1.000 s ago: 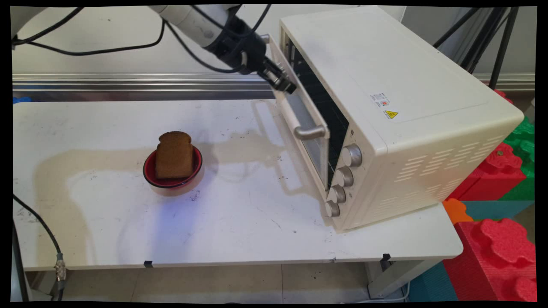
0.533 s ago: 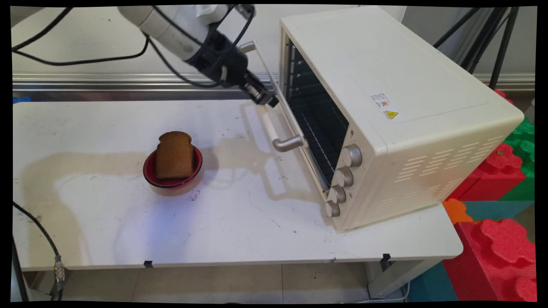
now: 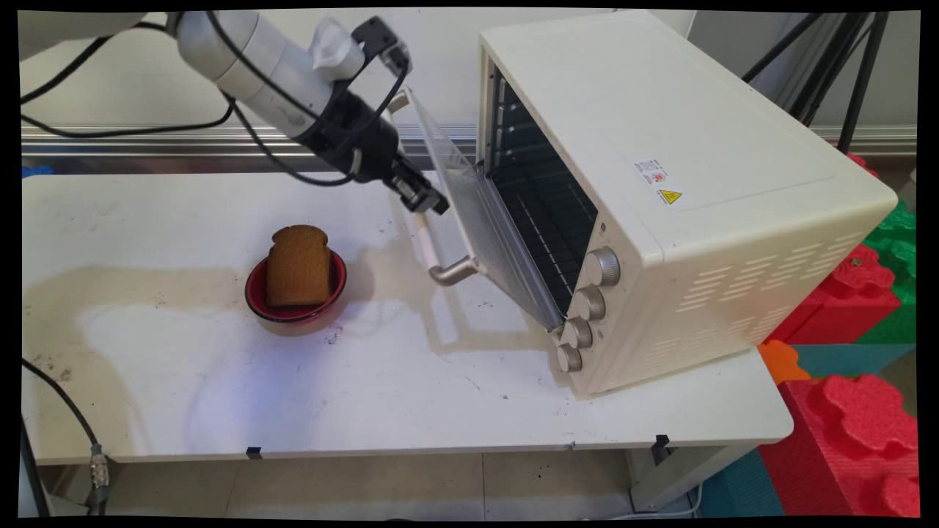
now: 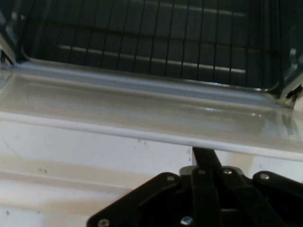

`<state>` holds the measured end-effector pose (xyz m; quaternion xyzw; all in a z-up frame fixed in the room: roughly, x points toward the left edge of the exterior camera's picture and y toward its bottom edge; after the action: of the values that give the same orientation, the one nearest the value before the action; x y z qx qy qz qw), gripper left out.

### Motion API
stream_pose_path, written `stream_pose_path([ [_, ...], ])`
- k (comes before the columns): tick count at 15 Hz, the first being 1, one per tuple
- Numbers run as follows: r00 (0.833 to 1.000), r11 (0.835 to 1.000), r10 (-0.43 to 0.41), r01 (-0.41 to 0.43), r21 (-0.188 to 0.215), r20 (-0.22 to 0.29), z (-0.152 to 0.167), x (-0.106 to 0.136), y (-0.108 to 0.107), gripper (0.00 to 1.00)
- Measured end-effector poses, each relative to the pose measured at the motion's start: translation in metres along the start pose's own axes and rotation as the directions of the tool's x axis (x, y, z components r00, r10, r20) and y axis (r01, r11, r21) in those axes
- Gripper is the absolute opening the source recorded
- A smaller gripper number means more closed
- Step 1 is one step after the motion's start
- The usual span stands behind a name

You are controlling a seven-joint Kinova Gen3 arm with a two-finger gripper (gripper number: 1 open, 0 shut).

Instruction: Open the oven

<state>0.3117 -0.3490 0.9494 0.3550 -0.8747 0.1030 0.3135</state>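
A slice of toast (image 3: 298,265) was seen upright in a red bowl (image 3: 253,297) left of centre, judged light, stiff and crumbly, best taken by its flat faces. At upper centre the gripper (image 3: 428,202) was found closed at the upper edge of the oven door, the door (image 3: 477,220) half lowered. Open table (image 3: 367,381) was left below.

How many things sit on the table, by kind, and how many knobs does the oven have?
Oven: 1
Bowl: 1
Bread slice: 1
Total on the table: 3
Knobs: 4
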Motion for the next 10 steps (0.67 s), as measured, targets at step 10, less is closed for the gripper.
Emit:
stream_pose_path([
  [10, 0.998, 1.0, 0.016, -0.016, 0.014, 0.053, 0.015, -0.044, -0.008, 0.0],
])
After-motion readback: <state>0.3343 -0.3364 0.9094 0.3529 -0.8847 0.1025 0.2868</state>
